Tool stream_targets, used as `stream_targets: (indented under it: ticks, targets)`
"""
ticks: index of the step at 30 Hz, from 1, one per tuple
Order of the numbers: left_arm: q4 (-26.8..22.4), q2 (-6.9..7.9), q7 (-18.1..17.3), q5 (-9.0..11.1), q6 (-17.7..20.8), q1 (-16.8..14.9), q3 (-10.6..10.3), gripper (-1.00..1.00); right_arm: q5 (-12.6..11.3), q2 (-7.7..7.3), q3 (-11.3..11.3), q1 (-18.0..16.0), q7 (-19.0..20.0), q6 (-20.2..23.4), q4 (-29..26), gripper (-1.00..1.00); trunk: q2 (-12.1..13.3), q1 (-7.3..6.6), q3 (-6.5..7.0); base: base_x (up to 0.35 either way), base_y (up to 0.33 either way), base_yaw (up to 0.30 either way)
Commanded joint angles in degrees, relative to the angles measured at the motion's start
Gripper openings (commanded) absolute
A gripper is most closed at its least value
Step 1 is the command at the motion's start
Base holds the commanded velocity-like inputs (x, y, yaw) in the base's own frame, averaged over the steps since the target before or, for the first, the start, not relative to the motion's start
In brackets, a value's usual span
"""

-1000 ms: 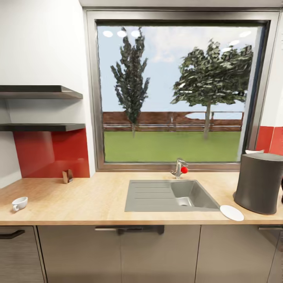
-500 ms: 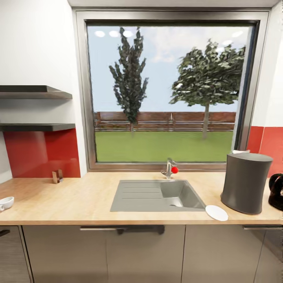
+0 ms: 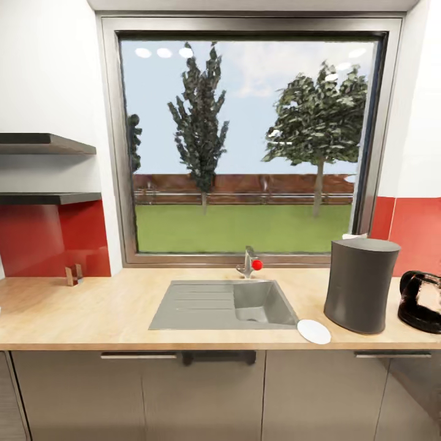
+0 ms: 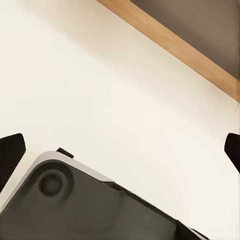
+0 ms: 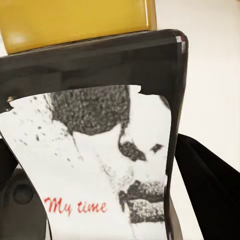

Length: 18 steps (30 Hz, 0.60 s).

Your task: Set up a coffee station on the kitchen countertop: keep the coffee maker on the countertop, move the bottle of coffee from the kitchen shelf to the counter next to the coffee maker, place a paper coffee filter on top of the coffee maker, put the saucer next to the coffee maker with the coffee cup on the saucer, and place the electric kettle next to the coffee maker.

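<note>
Right end effector point(image 5: 100, 200) grips the bottle of coffee point(image 5: 95, 130), its yellow lid and white label close before my wrist camera. My left end effector point(image 4: 120, 155) has its fingers spread wide, holding nothing. On the counter point(image 3: 92, 312), the coffee maker point(image 3: 360, 285) stands between the saucer point(image 3: 314, 331) and the electric kettle point(image 3: 421, 301)

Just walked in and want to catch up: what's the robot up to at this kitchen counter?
It is setting up a coffee station. The right gripper holds the bottle of coffee, yellow lid and "My time" label close to the wrist camera. On the countertop the coffee maker stands right of the sink, the saucer lies bare by its base, and the electric kettle sits on its far side. The left gripper's fingers are spread wide.
</note>
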Motion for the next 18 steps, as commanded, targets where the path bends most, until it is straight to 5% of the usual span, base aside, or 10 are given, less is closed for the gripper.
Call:
stream_targets:
  ticks: [1,18]
  targets:
    - [-0.1,-0.03,-0.6,0.5,0.0,0.1,0.3,1.00,0.5,0.05,-0.5,-0.1,0.2,-0.6,0.2,-1.00,0.0,0.02,-0.01,0.000,-0.305,0.000]
    - [-0.1,-0.03,-0.6,0.5,0.0,0.1,0.4,1.00,0.4,-0.55,-0.6,0.0,0.3,-3.1,0.2,-1.00,0.0,0.02,-0.01,0.000,-0.305,0.000]
